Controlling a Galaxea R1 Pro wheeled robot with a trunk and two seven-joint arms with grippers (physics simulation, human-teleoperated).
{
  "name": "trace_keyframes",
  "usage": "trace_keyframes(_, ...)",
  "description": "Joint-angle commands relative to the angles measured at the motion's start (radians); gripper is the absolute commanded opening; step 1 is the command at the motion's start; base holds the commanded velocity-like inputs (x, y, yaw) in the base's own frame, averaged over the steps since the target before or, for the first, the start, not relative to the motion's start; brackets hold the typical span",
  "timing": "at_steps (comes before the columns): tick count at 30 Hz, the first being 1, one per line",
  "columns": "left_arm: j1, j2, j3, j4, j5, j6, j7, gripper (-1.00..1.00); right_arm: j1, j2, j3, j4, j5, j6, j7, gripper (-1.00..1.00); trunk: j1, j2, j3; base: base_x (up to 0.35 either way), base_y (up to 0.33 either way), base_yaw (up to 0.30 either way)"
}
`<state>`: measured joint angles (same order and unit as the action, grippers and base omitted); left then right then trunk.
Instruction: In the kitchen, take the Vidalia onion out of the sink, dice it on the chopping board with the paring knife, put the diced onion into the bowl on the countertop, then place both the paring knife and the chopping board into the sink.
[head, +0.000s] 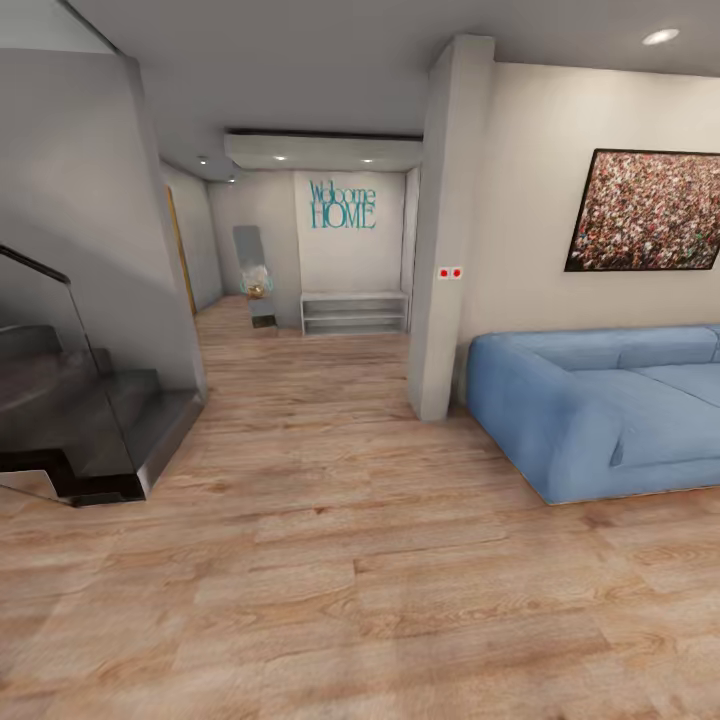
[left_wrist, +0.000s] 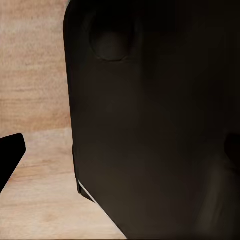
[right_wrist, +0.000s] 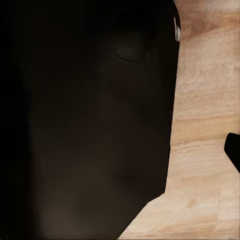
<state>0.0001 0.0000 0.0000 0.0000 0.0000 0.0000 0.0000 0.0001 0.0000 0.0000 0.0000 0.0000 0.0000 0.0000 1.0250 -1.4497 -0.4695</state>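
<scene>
Room: a wood floor (head: 360, 600), a blue sofa (head: 600, 410) at right, dark stairs (head: 80, 420) at left.
Far wall: a "Welcome HOME" sign (head: 342, 205).
Pincers: a dark body blocks both wrist views; open or closed, cannot tell.

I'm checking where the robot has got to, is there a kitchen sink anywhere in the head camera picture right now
No, the head view shows a living area with a blue sofa, a wooden floor, a dark staircase and a Welcome Home sign.
</scene>
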Motion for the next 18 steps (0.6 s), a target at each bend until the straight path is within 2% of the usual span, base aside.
trace_keyframes(1, 0.0, 0.0, 0.0, 0.0, 0.0, 0.0, 0.0, 1.0, 0.0, 0.0, 0.0, 0.0, 0.0, 0.0, 0.0, 1.0, 0.0, 0.0, 0.0, 0.0, 0.0, 0.0)
trace_keyframes(5, 0.0, -0.003, -0.002, 0.002, -0.002, 0.0, -0.002, 1.0, 0.0, -0.002, 0.003, -0.002, 0.004, -0.001, -0.002, 1.0, 0.0, 0.0, 0.0, 0.0, 0.0, 0.0)
trace_keyframes(12, 0.0, 0.006, -0.002, 0.002, -0.002, -0.001, -0.002, 1.0, -0.006, 0.036, 0.006, -0.037, 0.004, 0.001, -0.002, 1.0, 0.0, 0.0, 0.0, 0.0, 0.0, 0.0)
trace_keyframes(18, 0.0, 0.01, -0.002, 0.002, -0.002, -0.002, -0.002, 1.0, -0.006, 0.037, 0.008, -0.042, 0.005, 0.0, -0.002, 1.0, 0.0, 0.0, 0.0, 0.0, 0.0, 0.0)
